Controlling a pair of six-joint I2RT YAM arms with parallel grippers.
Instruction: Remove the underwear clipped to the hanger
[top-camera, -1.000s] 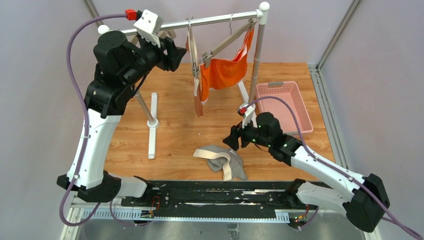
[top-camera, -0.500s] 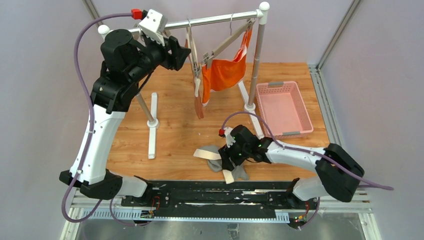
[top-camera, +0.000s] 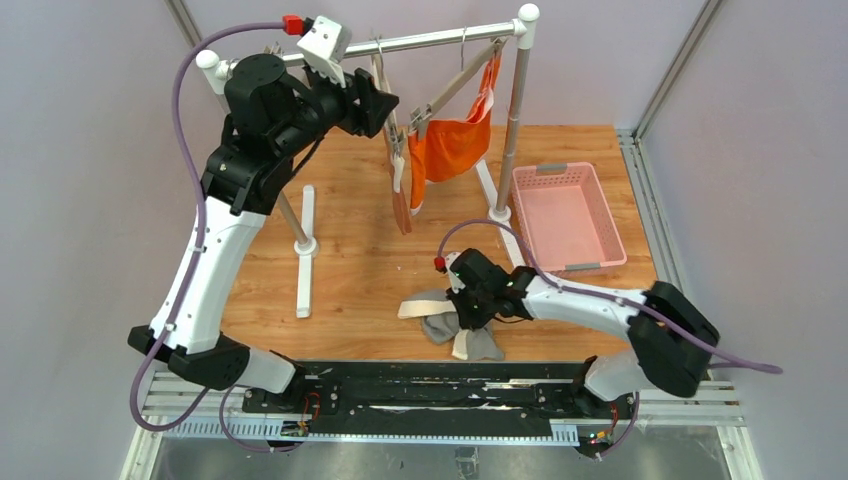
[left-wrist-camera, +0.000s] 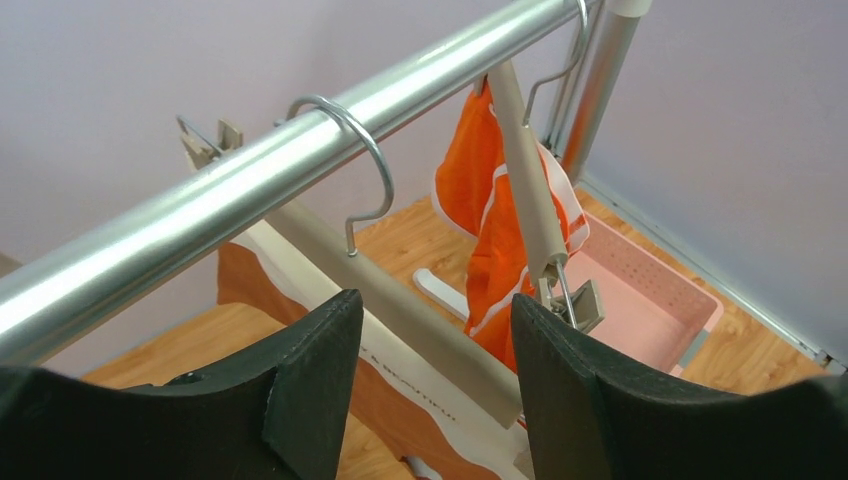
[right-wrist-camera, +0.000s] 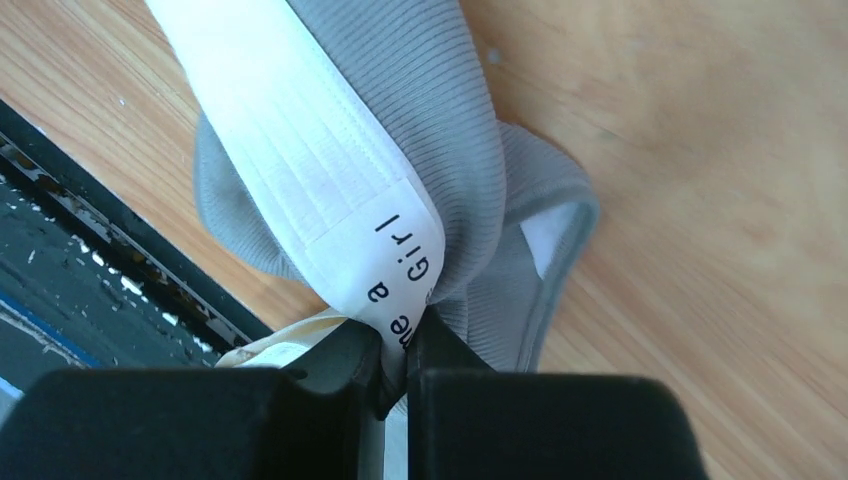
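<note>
Room is tight up on the left: my left gripper sits right under the rail, jaws spread wide with nothing pinched. The beige bar of the first hanger runs between the two fingers, and I can't tell whether it touches either. From that hanger the rust-brown briefs hang straight down, long axis vertical, edge-on to the overhead camera, cream waistband up along the bar. Bare tabletop lies open below them, between the rack's left foot and the right post.

Next along, the second hanger is tilted, with its hook near the rail's right end and its low end dipping leftward toward the first. The orange briefs are clipped to it, slung slantwise with white trim showing, close beside the post.

Down front, the grey briefs lie crumpled on the tabletop right at its near edge, a fold reaching the black track. One waistband strip points left, another toward the near edge. My right gripper is clamped on the white lettered waistband, fingertips pressed together with cloth between them and grey fabric bunched just beyond.

Far right, the pink basket sits by the tabletop's right edge, well apart from the grey briefs, with open wood between them.
</note>
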